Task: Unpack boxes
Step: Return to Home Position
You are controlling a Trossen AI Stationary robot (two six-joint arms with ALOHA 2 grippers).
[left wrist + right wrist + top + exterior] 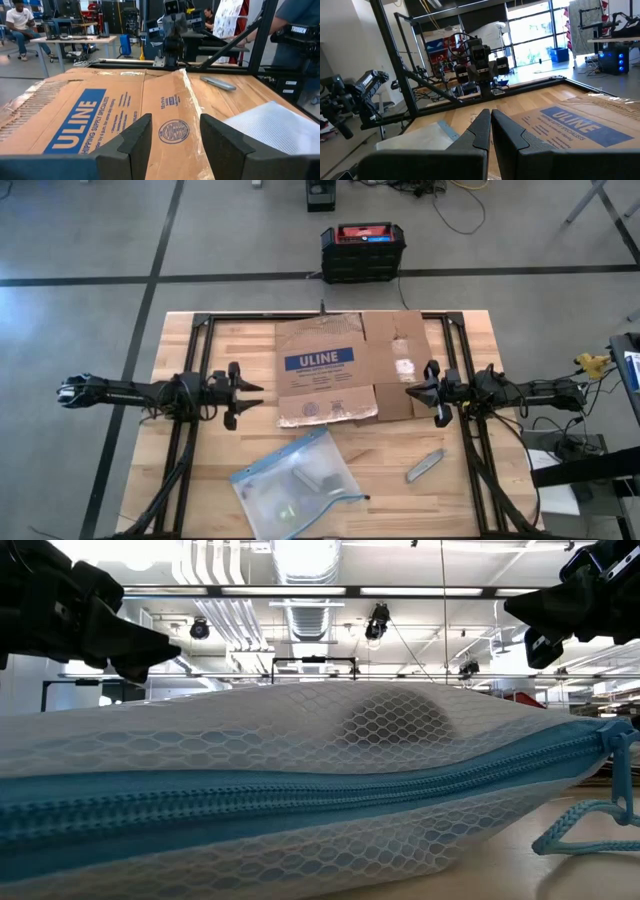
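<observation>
The brown cardboard box (pixel 350 370) with the blue ULINE label lies flat on the table's far middle, with its flaps spread out. My left gripper (pixel 255 394) hangs open off the box's left edge, pointing at it. In the left wrist view the box (pixel 100 110) lies ahead of the open gripper (pixel 175 135). My right gripper (pixel 410 390) is shut and hovers over the box's right flap. In the right wrist view its closed tips (pixel 490 122) point across the box (pixel 580 125). Both arms show high above the table in the low view.
A clear zip pouch with blue edges (pixel 297 483) lies on the near middle of the table and fills the low view (pixel 300 790). A grey utility knife (pixel 425 468) lies near the right side. A black crate with a red top (pixel 363 250) stands on the floor beyond the table.
</observation>
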